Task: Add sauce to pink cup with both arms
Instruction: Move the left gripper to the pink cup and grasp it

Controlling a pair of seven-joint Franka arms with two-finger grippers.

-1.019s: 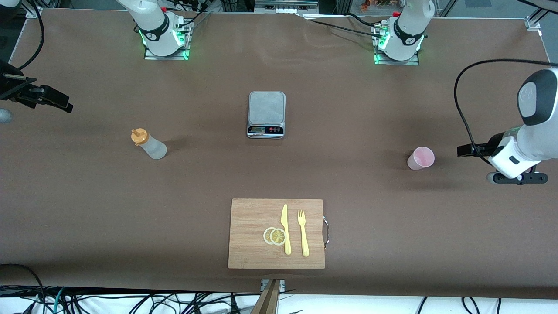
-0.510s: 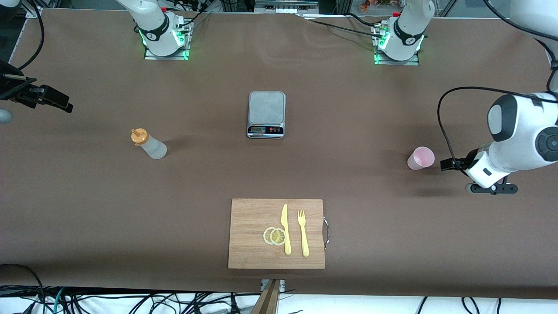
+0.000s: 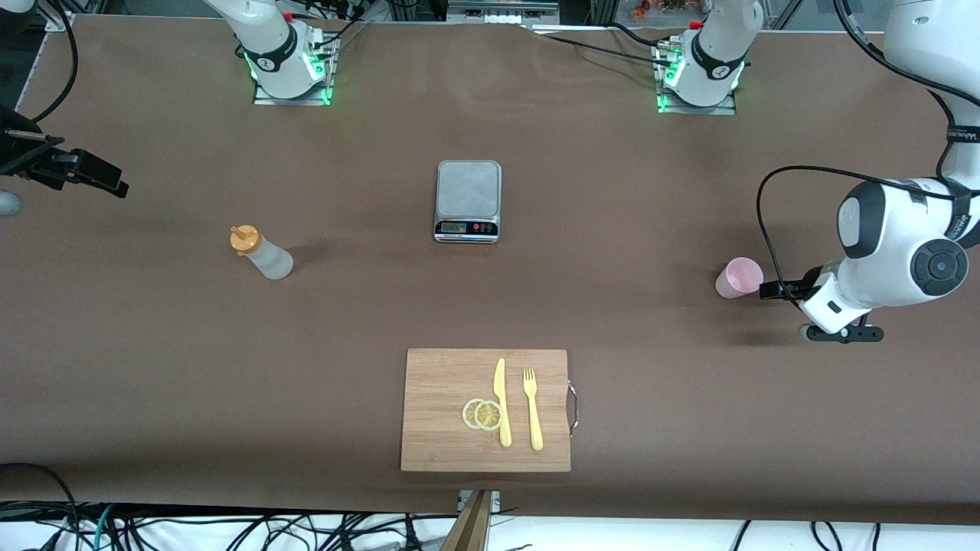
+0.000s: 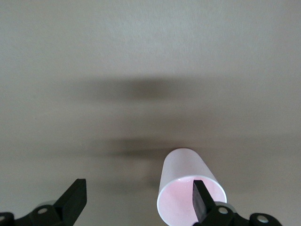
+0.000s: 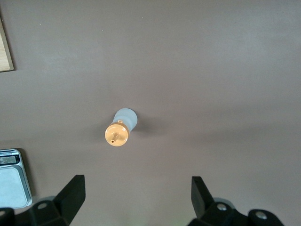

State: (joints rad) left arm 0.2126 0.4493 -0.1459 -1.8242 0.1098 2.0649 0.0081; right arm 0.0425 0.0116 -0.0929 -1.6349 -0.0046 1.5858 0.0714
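- Against the earlier front views: left gripper (image 3: 768, 290) shifted in from the right edge of the frame toward the pink cup (image 3: 739, 278), now just beside the rim; left arm's elbow lower and farther in.
- Unchanged from the earlier views: right gripper (image 3: 99, 177) at the left edge of the frame, arm waiting; cup, sauce (image 3: 260, 252), scale and board all in place.
- Left jaws spread wide, gripping nothing. In the left wrist view, one fingertip (image 4: 201, 198) overlaps the cup's rim (image 4: 190, 188); the other (image 4: 74, 199) stands well apart from it over bare table. Contact with the rim: cannot tell.
- Right jaws released, wide apart, empty. In the right wrist view, fingertips (image 5: 73, 192) low in the frame, bottle (image 5: 120, 128) upright at mid-frame between and past them, orange cap up.
- Cup upright at right of centre in the front view, toward the left arm's end of the table.
- Sauce upright at left of centre, toward the right arm's end of the table.
- Count: one cup, one sauce bottle, one scale (image 3: 468, 200) at upper centre, one cutting board (image 3: 436, 428) at lower centre.
- On the board: two lemon slices (image 3: 482, 414) overlapping, one yellow knife (image 3: 501, 401), one yellow fork (image 3: 532, 407).
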